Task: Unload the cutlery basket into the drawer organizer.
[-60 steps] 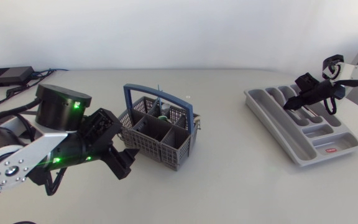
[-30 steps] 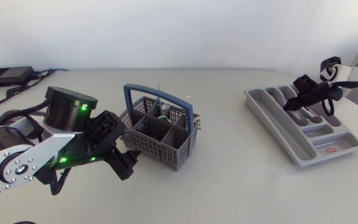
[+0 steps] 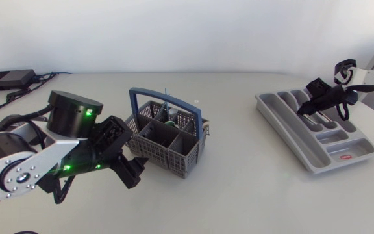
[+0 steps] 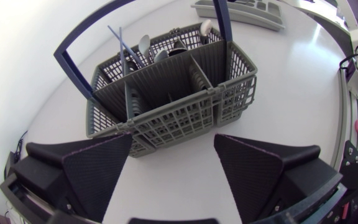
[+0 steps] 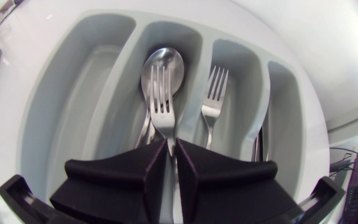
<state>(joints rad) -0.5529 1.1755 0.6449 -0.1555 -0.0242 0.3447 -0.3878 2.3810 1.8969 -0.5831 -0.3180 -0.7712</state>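
Observation:
The grey cutlery basket (image 3: pixel 167 140) with a blue handle stands left of the table's middle. It holds spoons (image 4: pixel 143 45) and thin blue sticks (image 4: pixel 120 43). My left gripper (image 3: pixel 130 156) is open just in front of the basket's near wall (image 4: pixel 173 118), its fingers (image 4: pixel 92 168) wide apart and touching nothing. At the right lies the grey drawer organizer (image 3: pixel 284 133). My right gripper (image 3: pixel 302 110) is low over its long compartments. In the right wrist view it (image 5: pixel 171 149) is shut on the handle of a fork (image 5: pixel 160 93), which lies over a spoon (image 5: pixel 163 59) in the organizer (image 5: pixel 114 81).
A second fork (image 5: pixel 213 93) lies in the neighbouring compartment, and a knife (image 5: pixel 257 146) in the one beyond. A black box (image 3: pixel 8 79) with cables sits at the far left corner. Bare tabletop lies between basket and organizer.
My right gripper's fingers have closed together over the organizer. My left arm has shifted slightly toward the basket, its gripper still open.

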